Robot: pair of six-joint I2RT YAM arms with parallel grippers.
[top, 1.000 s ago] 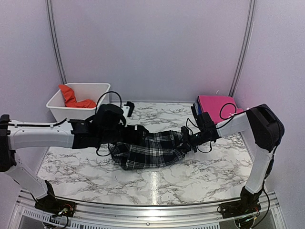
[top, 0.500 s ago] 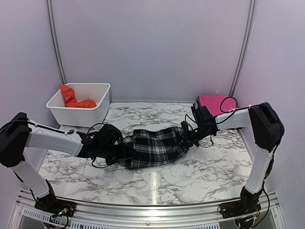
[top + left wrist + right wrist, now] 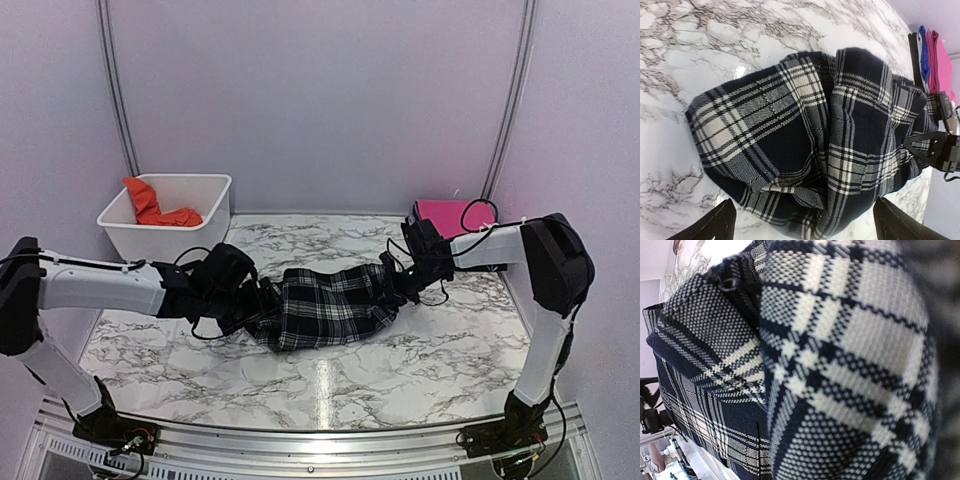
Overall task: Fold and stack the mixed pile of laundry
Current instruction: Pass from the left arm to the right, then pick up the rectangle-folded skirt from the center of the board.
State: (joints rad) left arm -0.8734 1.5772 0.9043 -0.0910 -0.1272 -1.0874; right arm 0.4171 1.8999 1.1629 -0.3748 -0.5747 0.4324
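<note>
The black-and-white plaid shirt [image 3: 325,305] lies bunched on the marble table between my two grippers. It also fills the left wrist view [image 3: 810,130] and the right wrist view [image 3: 830,355]. My left gripper [image 3: 262,300] is at the shirt's left end, its jaws wide open with the cloth's edge between them [image 3: 802,225]. My right gripper [image 3: 397,281] is at the shirt's right end; cloth covers its fingers, and it appears shut on the shirt. The orange t-shirt [image 3: 150,206] lies crumpled in the bin.
A white plastic bin [image 3: 205,222] stands at the back left. A folded pink garment [image 3: 445,213] on a small stack sits at the back right and shows in the left wrist view [image 3: 940,55]. Bare marble table [image 3: 330,385] lies in front of the shirt.
My left gripper dropped toward the table and drew back left, then edged right to the shirt's left end. My right gripper shifted slightly farther back. The shirt is more bunched.
</note>
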